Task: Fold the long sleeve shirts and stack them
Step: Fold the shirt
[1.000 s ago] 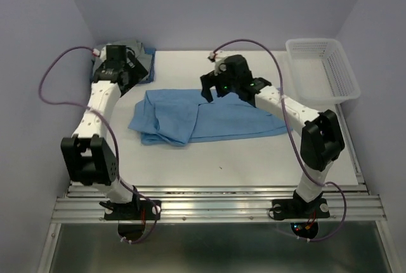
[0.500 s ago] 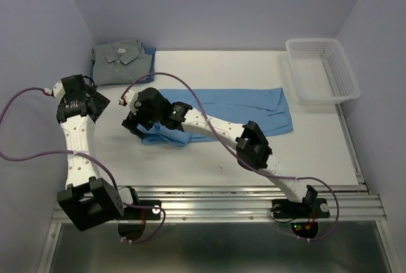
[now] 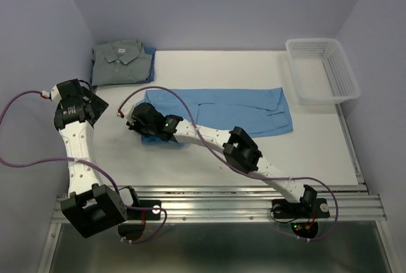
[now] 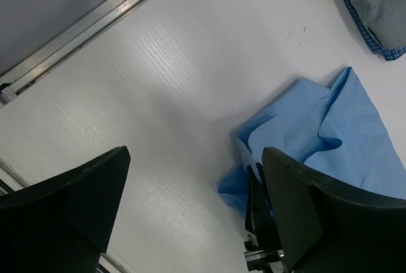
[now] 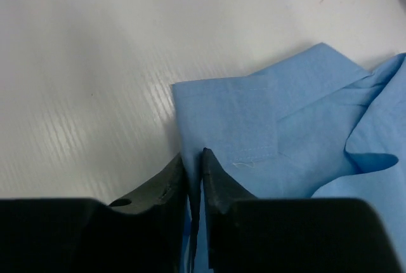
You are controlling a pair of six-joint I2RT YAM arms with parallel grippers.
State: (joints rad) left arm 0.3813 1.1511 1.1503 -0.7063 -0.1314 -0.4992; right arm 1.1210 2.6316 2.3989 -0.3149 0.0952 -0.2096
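Observation:
The light blue long sleeve shirt point(image 3: 228, 108) lies spread across the middle of the table. My right gripper point(image 3: 139, 130) reaches over to the shirt's left end. In the right wrist view this gripper point(image 5: 193, 159) is shut on a fold of the blue cloth point(image 5: 285, 127) at its near left edge. The grey-green long sleeve shirt point(image 3: 120, 60) lies folded at the back left corner, collar up. My left gripper point(image 3: 89, 108) hovers by the table's left edge, open and holding nothing point(image 4: 196, 159). It looks down on the blue shirt's corner point(image 4: 330, 127).
A white mesh basket point(image 3: 323, 70) stands at the back right. A blue checked cloth edge point(image 4: 366, 35) shows under the grey-green shirt. The table's metal rail point(image 4: 95, 22) runs close by the left gripper. Bare white table point(image 3: 190, 171) lies in front of the blue shirt.
My right arm has swung from the back middle to the blue shirt's left end and shut on it. The left gripper has left the grey-green shirt for the left edge. The blue shirt lies spread about as wide as before.

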